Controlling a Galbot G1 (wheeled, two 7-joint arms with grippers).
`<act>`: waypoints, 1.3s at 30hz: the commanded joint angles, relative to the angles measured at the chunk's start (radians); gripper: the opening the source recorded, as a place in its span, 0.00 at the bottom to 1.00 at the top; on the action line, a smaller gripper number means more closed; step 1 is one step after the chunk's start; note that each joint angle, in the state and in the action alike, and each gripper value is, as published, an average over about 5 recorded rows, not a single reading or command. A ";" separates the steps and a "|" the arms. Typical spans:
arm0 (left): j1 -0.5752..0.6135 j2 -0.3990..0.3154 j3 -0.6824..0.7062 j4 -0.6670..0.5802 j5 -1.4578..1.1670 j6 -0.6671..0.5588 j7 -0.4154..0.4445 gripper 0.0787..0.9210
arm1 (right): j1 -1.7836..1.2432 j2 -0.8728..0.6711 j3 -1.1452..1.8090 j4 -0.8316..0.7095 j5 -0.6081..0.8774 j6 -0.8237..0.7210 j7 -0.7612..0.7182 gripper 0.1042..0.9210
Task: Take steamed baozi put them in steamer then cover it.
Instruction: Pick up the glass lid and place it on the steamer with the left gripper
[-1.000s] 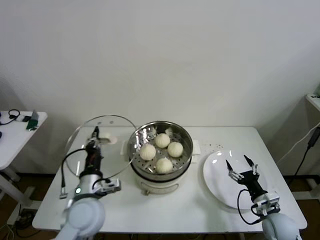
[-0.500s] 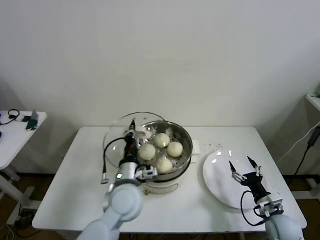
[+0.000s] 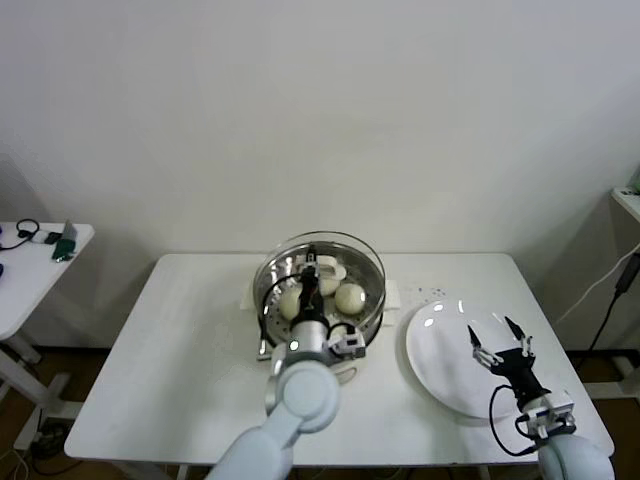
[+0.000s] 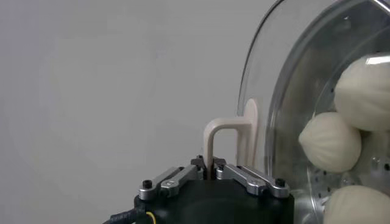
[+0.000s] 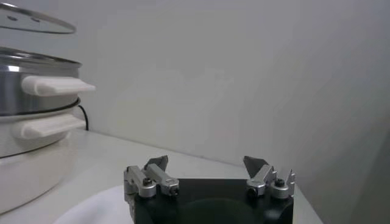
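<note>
The steamer (image 3: 372, 308) stands mid-table with several cream-white baozi (image 3: 350, 297) in its perforated basket. My left gripper (image 3: 311, 263) is shut on the cream handle (image 4: 214, 137) of the clear glass lid (image 3: 352, 243). It holds that lid just above the steamer, tilted. Through the glass (image 4: 274, 91) of the lid, the left wrist view shows baozi (image 4: 331, 141) right behind it. My right gripper (image 3: 497, 336) hovers open over the white plate (image 3: 435, 350), holding nothing. In the right wrist view the steamer (image 5: 24, 70) sits close by at the left edge, with the lid's rim (image 5: 36, 18) above it.
The white table (image 3: 170, 350) has bare room to the steamer's left. A side table (image 3: 30, 262) with small items stands at the far left. A wall rises close behind the table. Another surface's edge (image 3: 628, 200) shows at the far right.
My left arm has swung the lid rightward from the table's left side to above the steamer. My right gripper has drifted slightly right and nearer, still open.
</note>
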 commanded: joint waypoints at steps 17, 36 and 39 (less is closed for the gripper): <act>-0.010 -0.062 -0.007 0.119 0.075 -0.022 0.003 0.08 | -0.010 0.013 0.021 -0.001 -0.011 0.009 -0.009 0.88; -0.017 -0.054 0.004 0.144 0.073 -0.020 -0.006 0.08 | -0.019 0.013 0.032 0.000 -0.011 0.014 -0.018 0.88; -0.016 -0.049 0.004 0.141 0.068 -0.018 -0.005 0.08 | -0.018 0.013 0.032 0.000 -0.011 0.014 -0.019 0.88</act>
